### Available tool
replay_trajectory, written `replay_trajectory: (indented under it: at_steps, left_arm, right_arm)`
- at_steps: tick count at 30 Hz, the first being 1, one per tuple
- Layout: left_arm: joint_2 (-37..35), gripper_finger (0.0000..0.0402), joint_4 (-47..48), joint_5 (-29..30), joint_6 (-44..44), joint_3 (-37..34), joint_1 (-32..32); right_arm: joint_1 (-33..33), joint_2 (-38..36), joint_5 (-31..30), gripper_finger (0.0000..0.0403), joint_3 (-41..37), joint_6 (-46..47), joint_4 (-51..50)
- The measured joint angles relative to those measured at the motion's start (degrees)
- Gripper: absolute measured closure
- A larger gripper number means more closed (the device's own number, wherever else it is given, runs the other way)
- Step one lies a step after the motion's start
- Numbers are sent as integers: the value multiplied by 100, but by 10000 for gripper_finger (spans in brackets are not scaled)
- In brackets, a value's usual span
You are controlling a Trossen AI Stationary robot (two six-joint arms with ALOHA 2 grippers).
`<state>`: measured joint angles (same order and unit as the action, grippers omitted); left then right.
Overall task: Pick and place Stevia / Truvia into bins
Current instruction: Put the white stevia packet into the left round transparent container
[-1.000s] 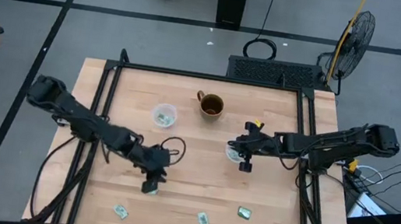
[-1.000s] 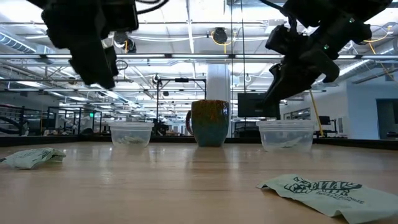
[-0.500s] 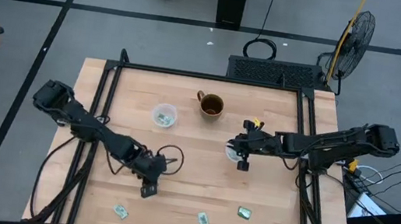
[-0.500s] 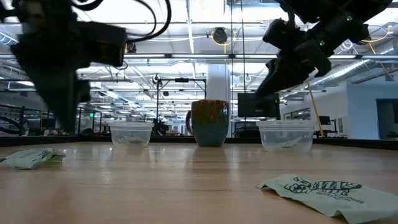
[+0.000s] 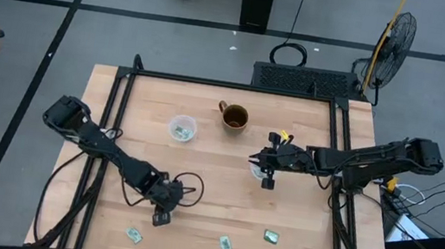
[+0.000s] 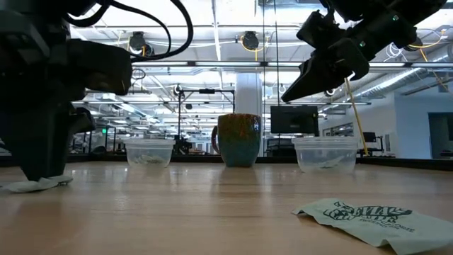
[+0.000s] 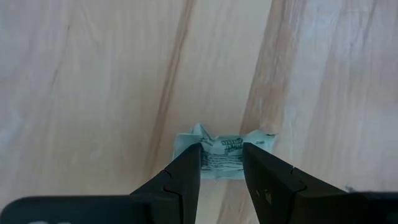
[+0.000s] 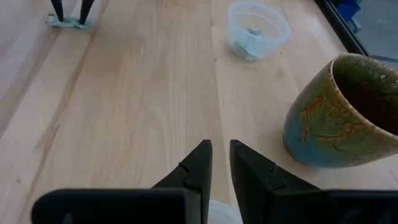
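Note:
My left gripper (image 5: 160,218) is down at the table near its front edge, open. Its fingers straddle the middle of a pale green packet (image 7: 221,155) that lies flat on the wood. My right gripper (image 5: 267,178) hovers above the right clear cup (image 5: 257,170), open by a narrow gap with nothing between the fingers (image 8: 199,163). The left clear cup (image 5: 181,127) stands farther left with packets inside (image 8: 247,42). Three more packets lie flat near the front edge (image 5: 134,235), (image 5: 225,245), (image 5: 271,235). My left gripper comes at the packet from above, pointing down, one fingertip (image 7: 189,158) on each side of its middle. The packet's ends (image 7: 185,142) stick out past both fingers. It lies flat on the table (image 8: 67,22). Whether the tips press on it, I cannot tell.
A brown-and-teal mug (image 5: 233,116) stands at the far middle between the two cups, close to my right gripper (image 8: 221,144). A black rail frame (image 5: 109,126) runs along the table's left, right and far sides. Bare wood (image 5: 213,193) lies between the arms.
My left gripper has moved toward the table's near edge and come down onto the packet at the front left. My right gripper has risen a little over the right cup.

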<state>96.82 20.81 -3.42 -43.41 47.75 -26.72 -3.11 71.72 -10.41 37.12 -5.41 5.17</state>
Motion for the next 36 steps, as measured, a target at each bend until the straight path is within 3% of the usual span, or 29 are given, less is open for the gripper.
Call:
replay_trajectory:
  at_steps: [17,29,32,36]
  left_arm:
    - [26,275,134,1600,833,-17,497]
    - [-9,387,67,1726,1358,-28,1357]
    - [-81,392,95,1725,1841,27,1538]
    - [-376,367,232,2134,2448,158,1850]
  right_arm:
    - [0,0,2,350,0,0,48]
    - [0,2,4,351,0,0,48]
    - [0,2,4,351,0,0,61]
    - [0,4,7,350,0,0,61]
